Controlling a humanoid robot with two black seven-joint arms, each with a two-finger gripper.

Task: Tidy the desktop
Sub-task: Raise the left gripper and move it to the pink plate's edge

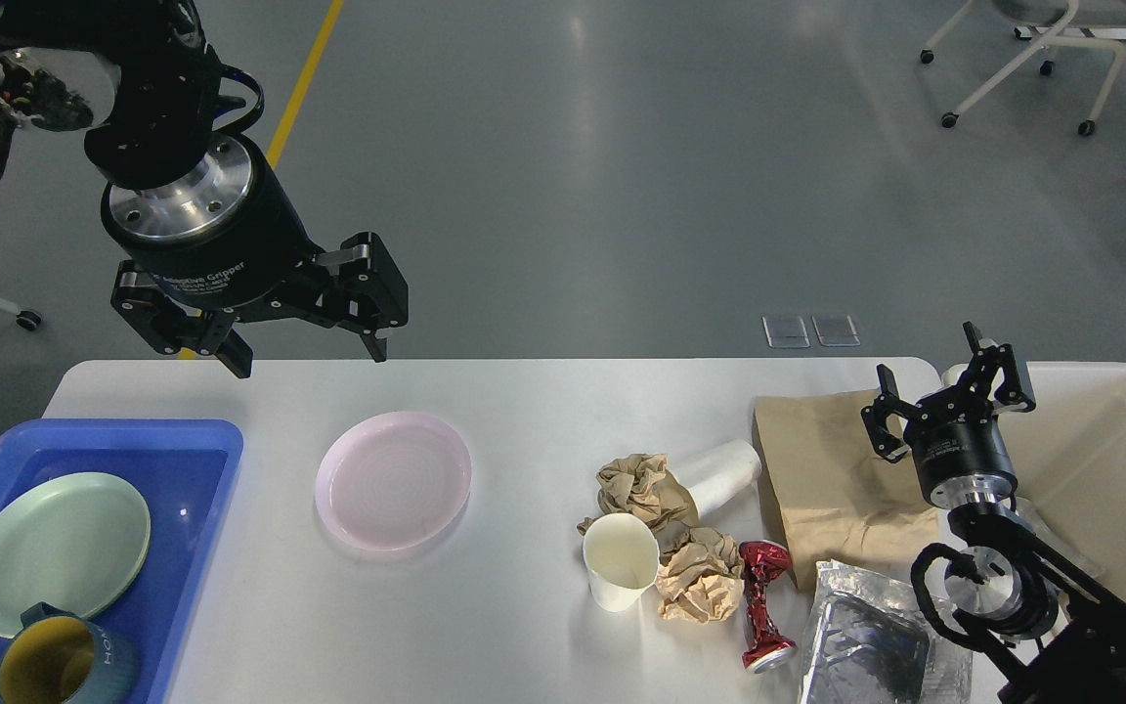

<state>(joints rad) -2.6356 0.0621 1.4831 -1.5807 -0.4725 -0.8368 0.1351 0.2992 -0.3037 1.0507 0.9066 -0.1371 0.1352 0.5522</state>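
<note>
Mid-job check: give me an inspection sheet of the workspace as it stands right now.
Surface: white desktop, bare between its left and right groups of things.
Job's things: pink plate lies loose on the desktop; green plate and mug sit in the blue tray.
Clutter: crumpled brown paper, two paper cups, crushed red can, brown bag, foil tray.
Grippers: left gripper open, empty, above the far edge; right gripper open, empty, over the brown bag.
Cables: black loop on the right arm's wrist.
Surroundings: cream bin at right; grey floor, yellow line, chair legs.
</note>
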